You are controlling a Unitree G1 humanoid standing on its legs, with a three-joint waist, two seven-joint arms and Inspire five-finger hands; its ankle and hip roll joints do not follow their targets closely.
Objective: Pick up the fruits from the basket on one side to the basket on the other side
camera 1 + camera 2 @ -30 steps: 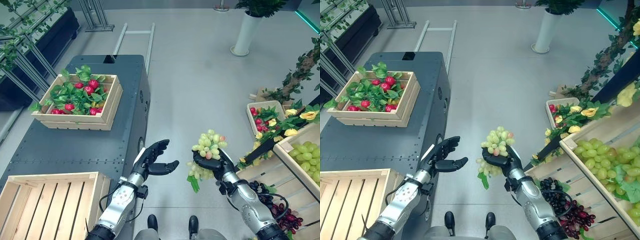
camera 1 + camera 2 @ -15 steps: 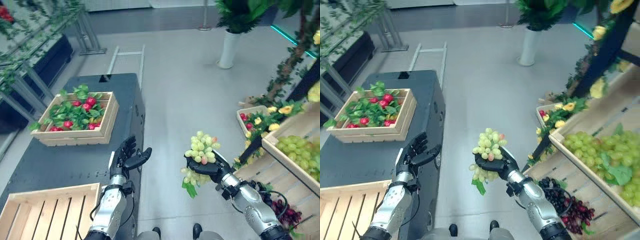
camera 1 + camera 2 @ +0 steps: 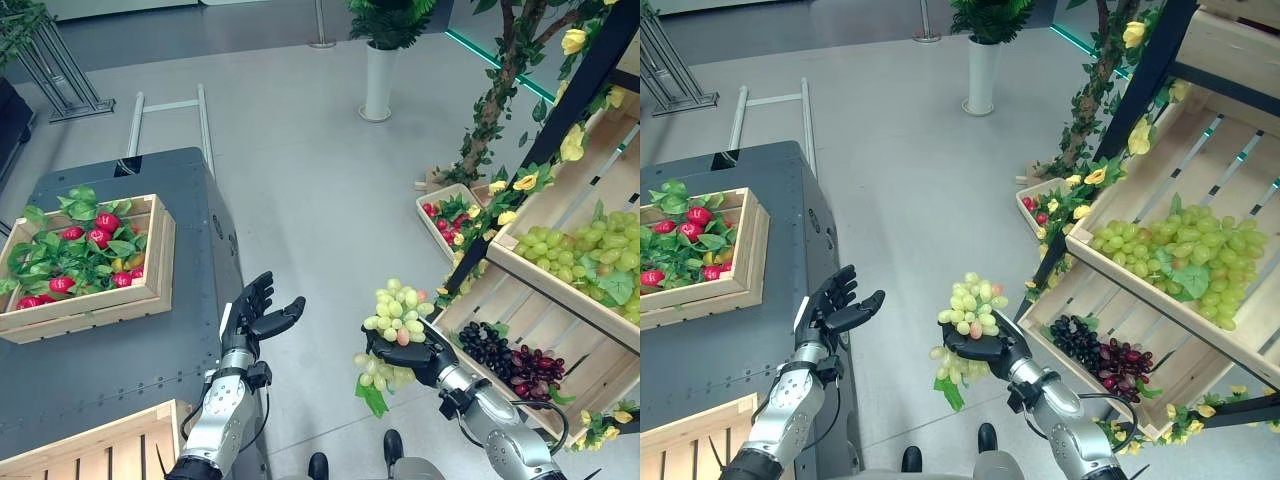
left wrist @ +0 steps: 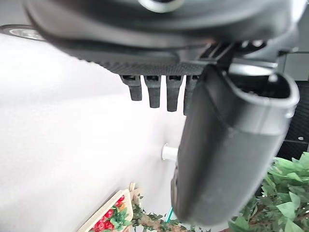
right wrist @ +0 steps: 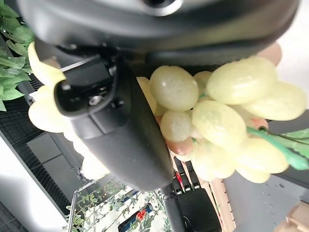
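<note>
Above the floor between the stands, your right hand (image 3: 415, 352) has its fingers curled under a bunch of green grapes (image 3: 393, 312). Your left hand (image 3: 256, 315), at nine o'clock from it, stays spread and empty beside the dark table (image 3: 120, 340), with the strawberry crate (image 3: 85, 262) at ten o'clock.

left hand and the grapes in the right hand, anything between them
Nothing: in the left eye view only bare grey floor separates the open left hand from the green grapes the right hand holds.

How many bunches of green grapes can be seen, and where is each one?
2: one bunch of green grapes in the right hand; one pile in the upper shelf crate. That pile may contain several bunches.
</note>
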